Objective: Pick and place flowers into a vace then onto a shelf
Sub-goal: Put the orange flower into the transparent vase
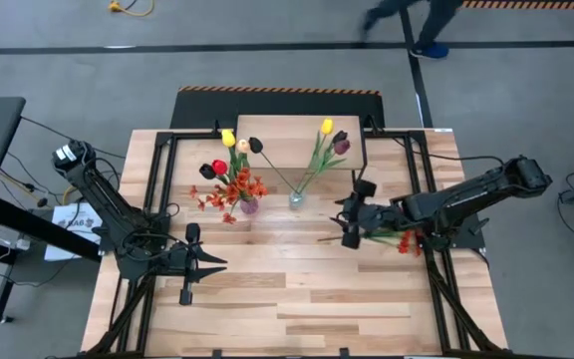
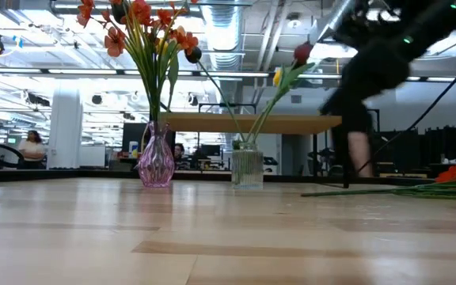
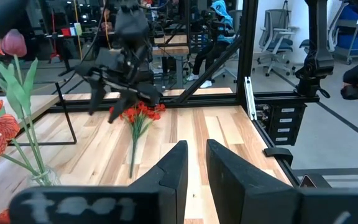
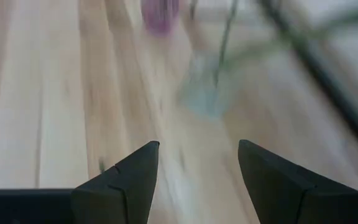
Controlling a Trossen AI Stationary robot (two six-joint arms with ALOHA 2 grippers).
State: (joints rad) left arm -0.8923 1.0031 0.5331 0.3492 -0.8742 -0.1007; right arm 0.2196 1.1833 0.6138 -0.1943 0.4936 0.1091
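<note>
The shelf [image 1: 302,135] sits at twelve o'clock, its legs mostly hidden. The right claw [image 1: 350,211] hovers open and empty at three, flowers [image 1: 399,239] lying beside it. The left claw [image 1: 189,261], nearly closed and empty, waits at seven.

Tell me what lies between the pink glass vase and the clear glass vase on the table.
Nothing: in the low view, bare plank tabletop separates the pink glass vase from the clear glass vase; the high view agrees.

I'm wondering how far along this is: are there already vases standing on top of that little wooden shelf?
No: in the low view the pink vase and the clear vase both stand on the table, in front of the shelf.
</note>
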